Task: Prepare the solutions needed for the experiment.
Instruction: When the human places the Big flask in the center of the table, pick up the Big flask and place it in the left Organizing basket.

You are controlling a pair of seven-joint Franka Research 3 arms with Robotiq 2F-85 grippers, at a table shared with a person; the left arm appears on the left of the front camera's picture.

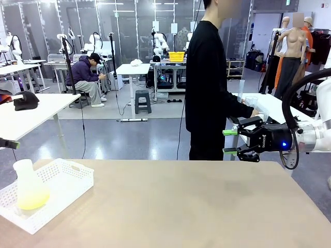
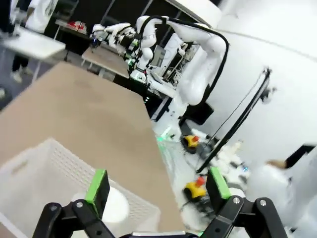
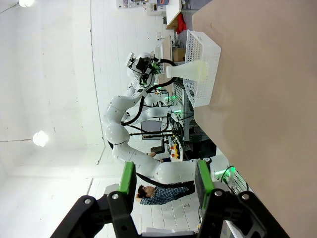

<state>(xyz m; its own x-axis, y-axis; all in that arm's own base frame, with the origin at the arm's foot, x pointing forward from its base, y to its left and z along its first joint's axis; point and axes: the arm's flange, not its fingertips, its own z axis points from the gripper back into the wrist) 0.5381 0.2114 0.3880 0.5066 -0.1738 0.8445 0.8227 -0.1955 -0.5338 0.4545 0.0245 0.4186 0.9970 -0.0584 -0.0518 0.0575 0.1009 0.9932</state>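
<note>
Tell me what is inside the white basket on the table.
The white basket holds a frosted conical flask standing upright, with pale yellow-green liquid in its bottom. The flask and near wall hide part of the basket floor.

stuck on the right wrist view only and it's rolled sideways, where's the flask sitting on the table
Observer: The flask stands upright in the white basket at the table's near left corner.
Operator: anything in it
Observer: A shallow layer of pale yellow-green solution at the bottom.
Operator: is the left tool on it
Observer: No, the left tool hangs open above the flask, holding nothing.
Operator: and the person
Observer: The person stands at the far side, turned toward another table.
</note>
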